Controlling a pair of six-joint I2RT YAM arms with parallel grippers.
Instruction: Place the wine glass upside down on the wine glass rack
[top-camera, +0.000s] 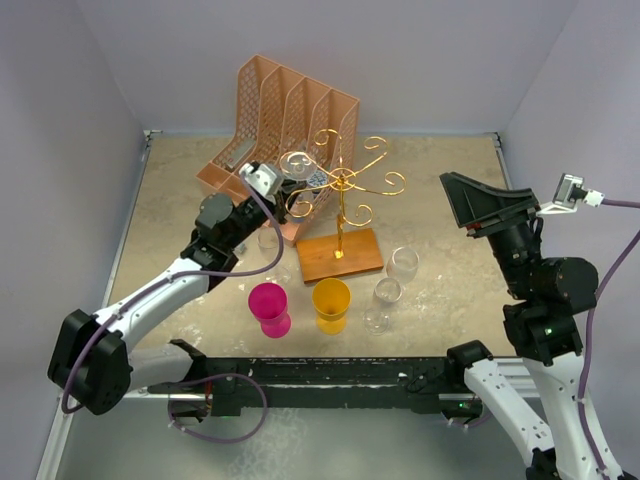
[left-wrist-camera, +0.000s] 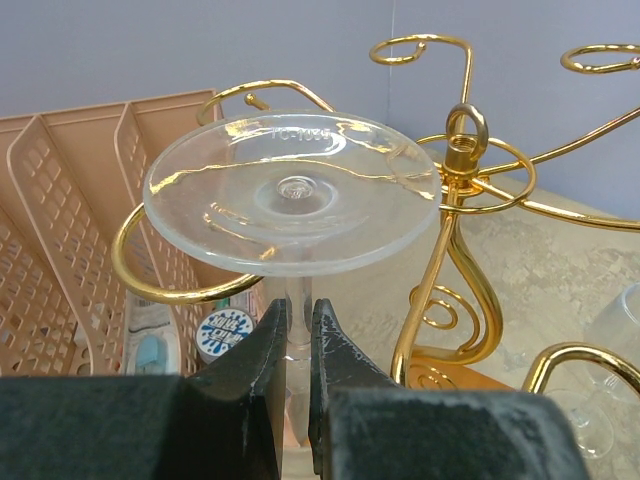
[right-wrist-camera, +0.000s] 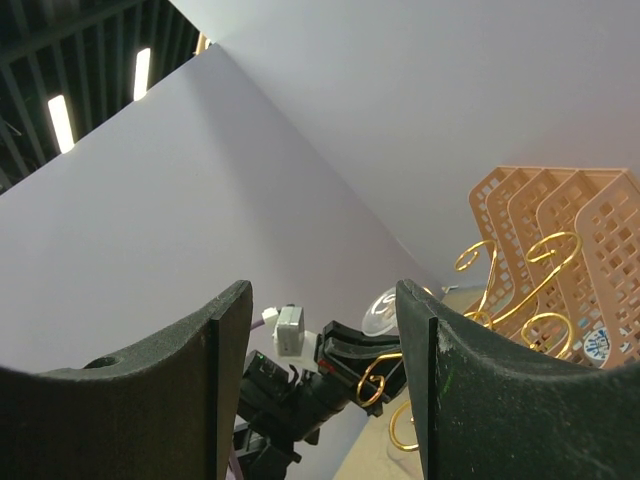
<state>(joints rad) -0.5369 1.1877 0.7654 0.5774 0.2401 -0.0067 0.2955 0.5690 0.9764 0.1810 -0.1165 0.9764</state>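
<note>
1. Wine glass (left-wrist-camera: 290, 190) hangs upside down at the left side of the wine glass rack (top-camera: 341, 215). Its round clear foot is uppermost and its thin stem points straight down.
2. Raised lettering runs along the far edge of the foot, but it is too faint to read with any certainty.
3. One gold spiral arm (left-wrist-camera: 150, 285) curls under the foot's left rim and a second wire arcs behind the foot. Whether the foot rests on the wire or sits just above it cannot be told.
4. The left tool (left-wrist-camera: 298, 335) is nearly closed, its two dark fingers pinching the stem just under the foot. The bowl is hidden below them.
5. The rack's central post rises from a flat wooden base (top-camera: 345, 260) near the middle of the desk (top-camera: 450, 160).
6. Just behind the rack stands a peach slotted file organizer (top-camera: 285, 105). A round blue-and-white sticker (left-wrist-camera: 222, 330) shows at its foot, and its words are too small to make out.
7. In front of the base stand a pink cup (top-camera: 268, 303) and a yellow cup (top-camera: 331, 302), side by side.
8. Two clear glasses (top-camera: 402, 263) stand to the right of the base.
9. The right tool (right-wrist-camera: 322, 290) is raised at the right side, well apart from the rack. Its fingers are partly open with nothing between them.
</note>
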